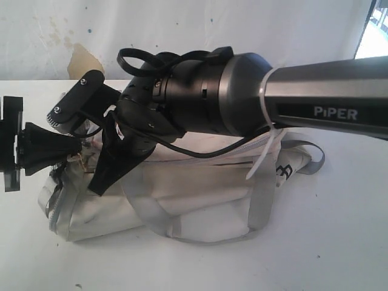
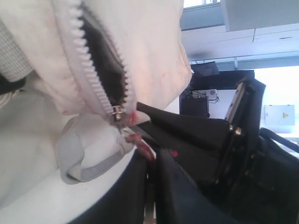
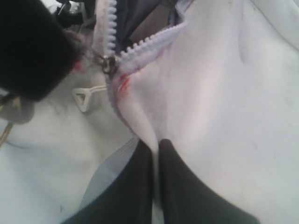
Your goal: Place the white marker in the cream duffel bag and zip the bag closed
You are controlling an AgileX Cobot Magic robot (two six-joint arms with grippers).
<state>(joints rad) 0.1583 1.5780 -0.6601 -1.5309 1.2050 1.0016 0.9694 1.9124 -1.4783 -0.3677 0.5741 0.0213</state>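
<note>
The cream duffel bag [image 1: 200, 194] lies on its side on the white table. Its light grey zipper gapes near one end, with the slider [image 2: 117, 112] beside a dark opening [image 2: 105, 70]. My left gripper [image 2: 152, 161] is shut on the reddish zipper pull [image 2: 140, 142], at the bag's left end [image 1: 73, 151]. My right gripper [image 3: 155, 147] is shut on a fold of the bag's cream fabric [image 3: 224, 93], just below the slider [image 3: 108, 63]. In the exterior view that gripper [image 1: 100, 182] reaches across from the right. The white marker is out of view.
The right arm's thick black and grey body [image 1: 242, 97] spans the bag from the right edge. Grey webbing straps [image 1: 151, 215] hang over the bag's front. White table surface [image 1: 327, 242] shows in front and to the right. A stained wall [image 1: 79, 36] stands behind.
</note>
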